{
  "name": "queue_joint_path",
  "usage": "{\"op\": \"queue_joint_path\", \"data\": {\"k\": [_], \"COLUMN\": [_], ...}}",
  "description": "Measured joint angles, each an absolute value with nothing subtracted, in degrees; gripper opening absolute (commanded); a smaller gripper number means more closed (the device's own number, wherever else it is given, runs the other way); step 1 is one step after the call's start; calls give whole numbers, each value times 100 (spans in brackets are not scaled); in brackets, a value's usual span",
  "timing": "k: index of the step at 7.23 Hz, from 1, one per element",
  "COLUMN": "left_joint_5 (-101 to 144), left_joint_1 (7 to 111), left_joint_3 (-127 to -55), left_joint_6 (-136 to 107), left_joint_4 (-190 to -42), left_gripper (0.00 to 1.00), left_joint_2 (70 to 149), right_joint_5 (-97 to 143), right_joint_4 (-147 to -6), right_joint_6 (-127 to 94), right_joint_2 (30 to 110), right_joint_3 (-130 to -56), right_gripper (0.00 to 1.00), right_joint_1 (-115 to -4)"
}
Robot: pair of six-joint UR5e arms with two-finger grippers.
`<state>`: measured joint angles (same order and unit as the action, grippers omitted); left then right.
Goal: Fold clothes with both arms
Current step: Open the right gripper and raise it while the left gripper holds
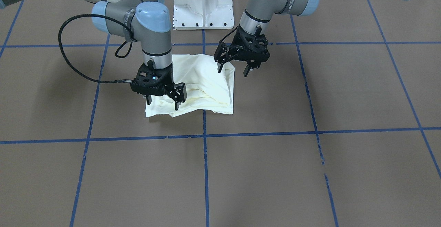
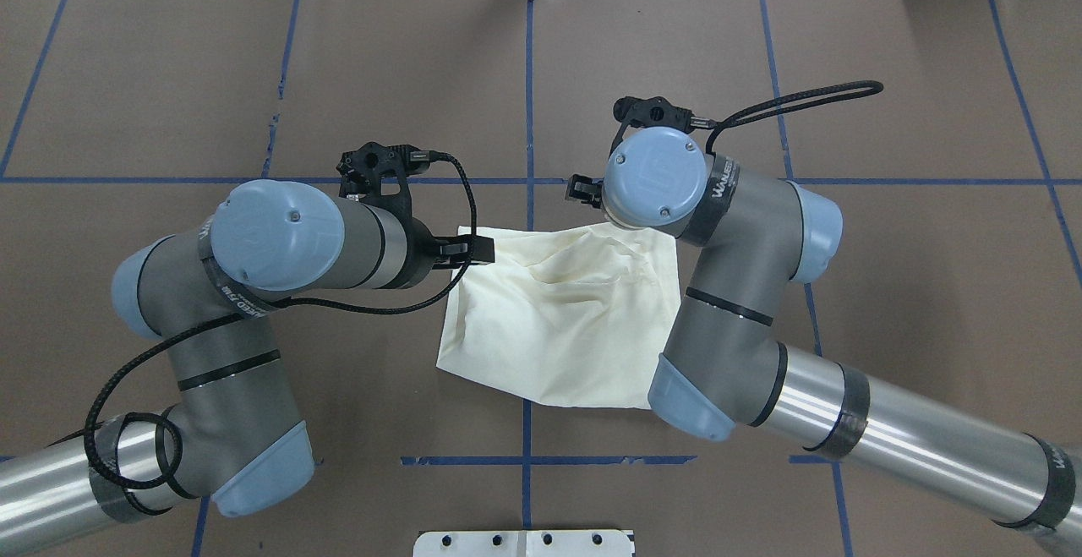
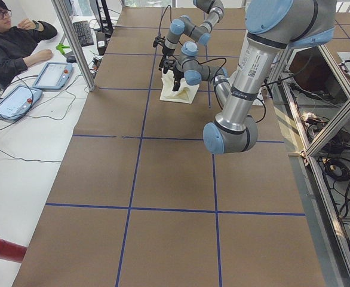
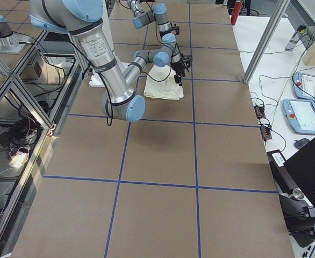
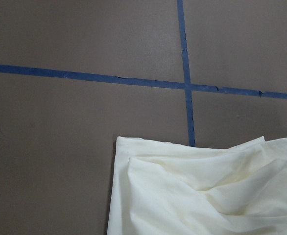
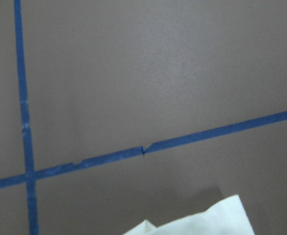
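Shirt [image 2: 558, 329] is sitting roughly mid-table [image 2: 888, 329], lying across one of the blue tape lines [image 2: 528, 101]. It's down to a chunky cream rectangle with the plain side up, no print showing. Bit lumpy tbh, there's a ridge of bunched fabric across the top layer.

Starting on the robot's left: the left gripper [image 1: 232, 73] hangs above the shirt's corner on the operators' side. Jaws are spread wide with nothing in them. One finger is over the cloth edge, the other over bare table. Its wrist cam just looks down on that corner lying flat.

Over on the right, the right gripper [image 1: 162, 106] is also wide open and empty, at the other operators'-side corner. It looks lower than the left one, with the fingertips still well above the fabric.

My read is that it's between folds, with both tools lined up on one edge and no grasp made yet. The next move calls for the right one alone to move in over the cloth and close, while the left stays still. The stack looks thick, so a shallow pinch might only catch the top layer.
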<state>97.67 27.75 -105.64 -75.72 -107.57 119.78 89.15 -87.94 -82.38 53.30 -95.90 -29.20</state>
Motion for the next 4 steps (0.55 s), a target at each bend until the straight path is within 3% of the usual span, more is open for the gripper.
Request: {"op": "queue_joint_path", "data": {"k": [2, 4], "left_joint_5": [9769, 9769], "left_joint_1": [2774, 2767], "left_joint_3": [-10562, -10563], "left_joint_6": [-7574, -7576], "left_joint_4": [-10758, -10758], "left_gripper": [100, 100], "left_joint_2": [11973, 11965], "right_joint_5": [8560, 8465], "right_joint_4": [-8783, -8760], "right_joint_6": [-8562, -9028], "right_joint_2": [5344, 5303], "right_joint_3": [-9572, -9505], "right_gripper": [81, 53], "right_joint_1": [-2574, -2504]}}
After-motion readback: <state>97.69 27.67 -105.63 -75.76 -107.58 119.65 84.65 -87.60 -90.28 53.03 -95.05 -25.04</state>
